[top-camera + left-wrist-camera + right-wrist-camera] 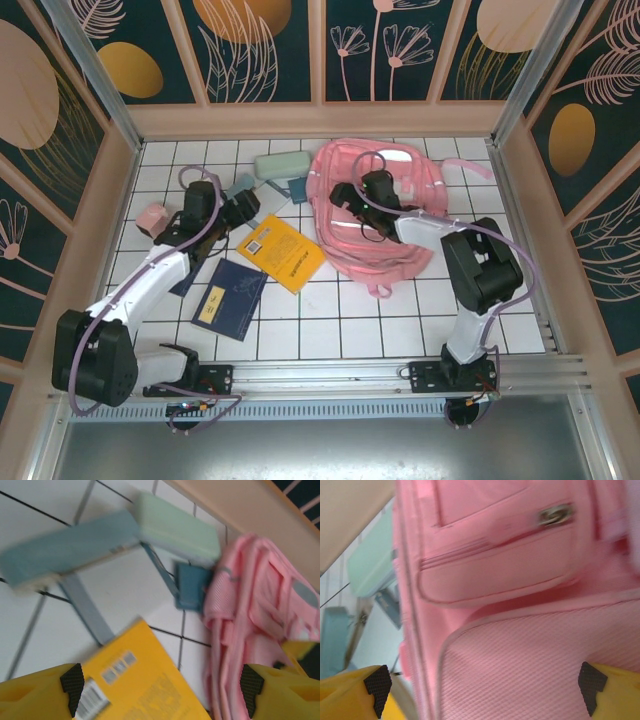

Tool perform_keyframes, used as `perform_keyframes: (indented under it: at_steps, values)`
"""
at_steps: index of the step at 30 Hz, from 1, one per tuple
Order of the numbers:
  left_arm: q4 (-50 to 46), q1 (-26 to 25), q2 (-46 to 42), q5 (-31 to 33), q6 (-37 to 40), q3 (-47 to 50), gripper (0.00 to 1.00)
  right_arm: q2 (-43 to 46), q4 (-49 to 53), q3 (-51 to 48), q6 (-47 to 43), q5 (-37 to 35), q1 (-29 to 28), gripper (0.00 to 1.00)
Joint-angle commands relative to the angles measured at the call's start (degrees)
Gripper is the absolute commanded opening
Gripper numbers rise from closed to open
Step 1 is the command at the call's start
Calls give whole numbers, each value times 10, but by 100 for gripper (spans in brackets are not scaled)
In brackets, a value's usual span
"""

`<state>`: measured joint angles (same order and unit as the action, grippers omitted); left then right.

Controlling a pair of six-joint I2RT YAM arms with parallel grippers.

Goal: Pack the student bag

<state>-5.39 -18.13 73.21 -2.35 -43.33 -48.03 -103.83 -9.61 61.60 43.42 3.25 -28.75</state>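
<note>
The right end effector [485, 690] hung wide apart over the student bag [510, 575]; a mint-green case [372, 565] lay beside it.

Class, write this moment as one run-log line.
left gripper: open, by yellow book | right gripper: open, over student bag | blue book: on table, outside bag
</note>
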Motion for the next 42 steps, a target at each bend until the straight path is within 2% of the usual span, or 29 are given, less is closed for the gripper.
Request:
perform_keyframes:
  at_steps: [1,6,9,11,14,17,20,22,23,33,39,42]
  values:
    - [9,-44,23,6,-36,-20,83,17,56,29,-13,-5,-8,99]
    - [35,-96,103,2,-49,-55,73,84,123,-9,-76,-68,10,99]
    - [44,-112,168,1,-46,-106,65,130,141,-61,-118,-72,43,99]
    - [44,-115,214,6,-40,-140,62,155,142,-98,-145,-49,74,99]
    - [28,-114,292,32,-23,-200,59,177,132,-148,-182,-15,107,91]
    - [32,-115,359,36,-11,-250,48,186,122,-185,-204,-6,109,73]
    - [18,-115,433,23,-4,-316,34,198,115,-215,-198,9,107,60]
    - [2,-115,471,16,1,-354,33,214,110,-237,-185,21,100,48]
    - [-3,-115,487,16,2,-370,33,225,108,-251,-176,22,91,46]
    - [-45,-117,621,-12,9,-556,31,281,96,-308,-66,-7,-57,45]
    - [-102,-122,693,-24,11,-708,35,209,56,-260,-46,11,-98,44]
    - [-129,-121,675,-4,35,-736,43,161,44,-216,-46,12,-116,43]
